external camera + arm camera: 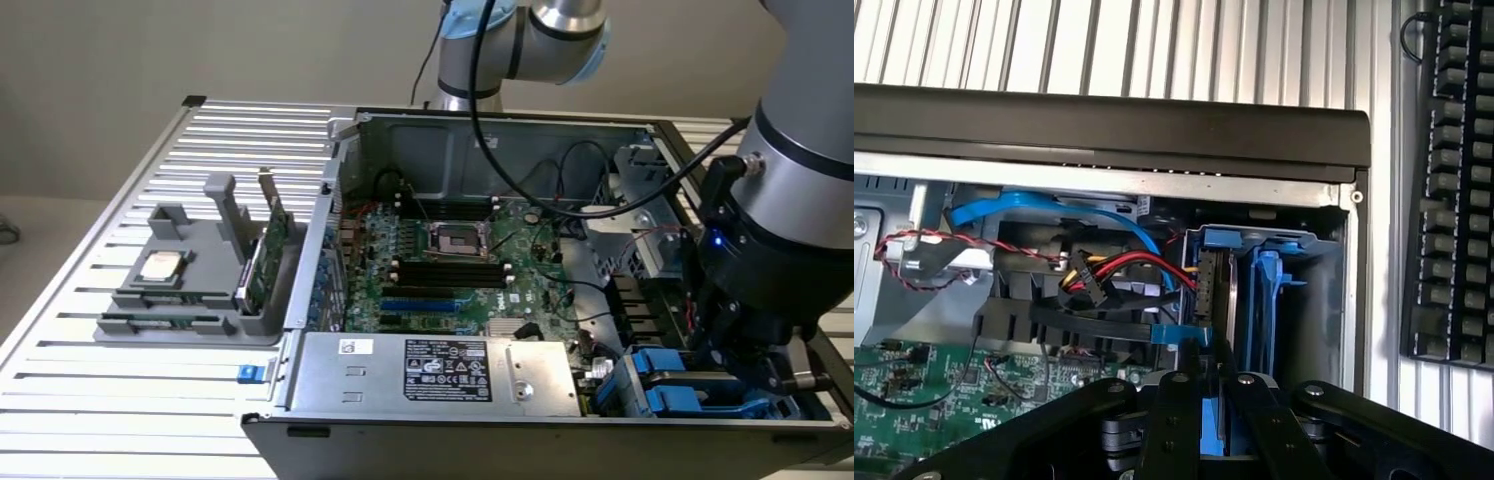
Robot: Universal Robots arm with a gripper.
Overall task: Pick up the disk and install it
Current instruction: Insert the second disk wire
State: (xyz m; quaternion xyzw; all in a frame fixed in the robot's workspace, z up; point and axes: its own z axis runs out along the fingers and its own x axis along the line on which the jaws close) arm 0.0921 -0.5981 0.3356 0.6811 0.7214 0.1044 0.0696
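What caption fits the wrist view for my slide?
Pincer holding the blue-framed disk on edge in the computer case's drive bay.

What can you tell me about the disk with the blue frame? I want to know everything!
The disk stands on edge, lowered into the drive bay at the corner of the open computer case. Its blue plastic carrier wraps a thin silvery metal body, seen only edge-on. The end effector is shut on its blue upper edge, black fingers on both sides. Another blue carrier sits in the slot beside it, and red and blue cables lie close by.
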